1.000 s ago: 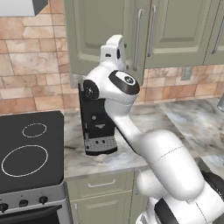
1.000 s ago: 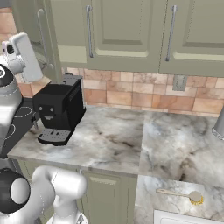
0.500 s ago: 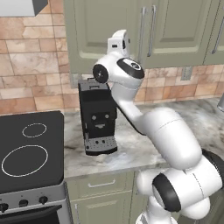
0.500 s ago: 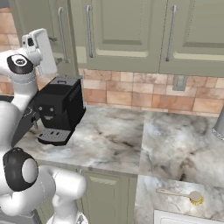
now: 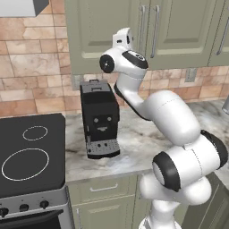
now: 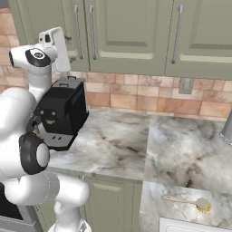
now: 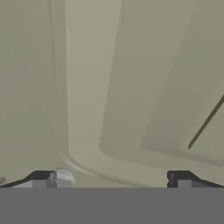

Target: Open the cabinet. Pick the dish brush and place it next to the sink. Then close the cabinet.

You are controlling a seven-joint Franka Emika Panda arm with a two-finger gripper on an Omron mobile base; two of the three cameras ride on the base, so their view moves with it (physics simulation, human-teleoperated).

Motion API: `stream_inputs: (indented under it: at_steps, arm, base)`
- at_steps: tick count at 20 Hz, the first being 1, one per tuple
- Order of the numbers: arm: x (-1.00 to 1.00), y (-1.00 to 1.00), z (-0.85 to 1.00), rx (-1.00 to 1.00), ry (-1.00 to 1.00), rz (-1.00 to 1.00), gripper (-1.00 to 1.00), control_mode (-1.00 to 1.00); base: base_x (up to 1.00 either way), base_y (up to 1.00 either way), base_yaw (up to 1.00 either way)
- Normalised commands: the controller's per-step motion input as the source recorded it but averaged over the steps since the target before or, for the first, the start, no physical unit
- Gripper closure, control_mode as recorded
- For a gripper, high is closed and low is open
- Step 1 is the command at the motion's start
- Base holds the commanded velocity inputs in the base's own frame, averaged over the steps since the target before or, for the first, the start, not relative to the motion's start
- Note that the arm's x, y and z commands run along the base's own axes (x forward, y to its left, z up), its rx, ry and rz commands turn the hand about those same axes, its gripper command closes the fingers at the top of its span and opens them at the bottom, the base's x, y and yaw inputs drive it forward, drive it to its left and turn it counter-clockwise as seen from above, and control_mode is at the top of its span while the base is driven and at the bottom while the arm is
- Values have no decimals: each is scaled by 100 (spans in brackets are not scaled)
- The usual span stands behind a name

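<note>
Both panelled doors of the sage-green cabinet (image 5: 98, 36) (image 6: 131, 31) are shut, and their silver bar handles (image 5: 142, 24) meet in the middle. My white hand (image 5: 124, 38) (image 6: 58, 43) is raised in front of the left door's lower part, just left of the handles. In the hand view my gripper (image 7: 111, 179) is open, with nothing between its fingertips (image 7: 43, 179), facing a green door panel close up. The dish brush (image 6: 188, 201), with its pale handle and yellow head, lies on the marble counter beside the sink (image 6: 190, 225).
A black coffee machine (image 5: 99, 118) (image 6: 63, 113) stands on the counter under my arm. A black cooktop (image 5: 29, 156) is to its left. Another green door (image 6: 204, 31) hangs to the right, above a wall outlet (image 6: 185, 85).
My arm has swung up and to the right, pushing the cabinet's left door shut with the hand. The gripper has stayed open.
</note>
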Motion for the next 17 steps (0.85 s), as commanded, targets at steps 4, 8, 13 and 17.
stream_inputs:
  at_steps: [4,8,13,17]
  arm:
    - [52,-32,-19,0,5,0,-100,-100]
    - [33,-25,-20,0,4,0,-100,-100]
    - [14,-18,-24,0,2,0,-100,-100]
    - [5,-21,-20,0,6,0,-100,-100]
  base:
    - [0,0,0]
    - [0,0,0]
    - [0,0,0]
    - [0,0,0]
